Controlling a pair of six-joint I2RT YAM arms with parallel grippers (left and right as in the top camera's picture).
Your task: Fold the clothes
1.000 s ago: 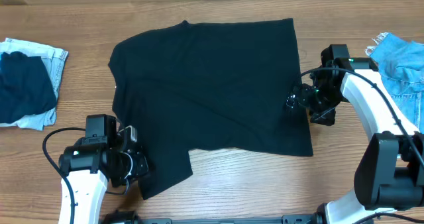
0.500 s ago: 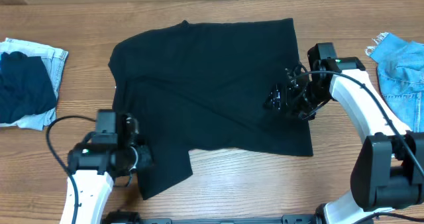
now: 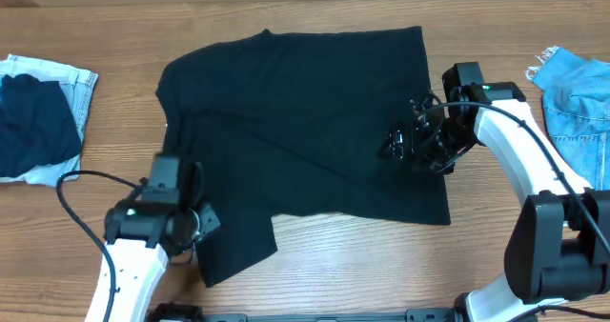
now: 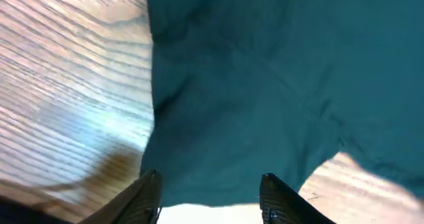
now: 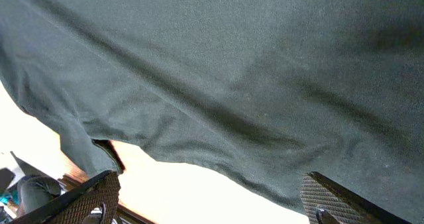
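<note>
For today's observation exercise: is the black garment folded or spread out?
Spread out: the black garment lies flat and wide on the table, with no fold visible overhead.

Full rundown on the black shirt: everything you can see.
The black shirt is plain, soft-looking cloth with no print. It lies spread flat on the wooden table, mildly creased, with a flap jutting out at its near left corner. The left gripper, jaws apart, sits at that flap's edge. The right gripper, jaws wide, hangs over the right side. Contact cannot be told.
</note>
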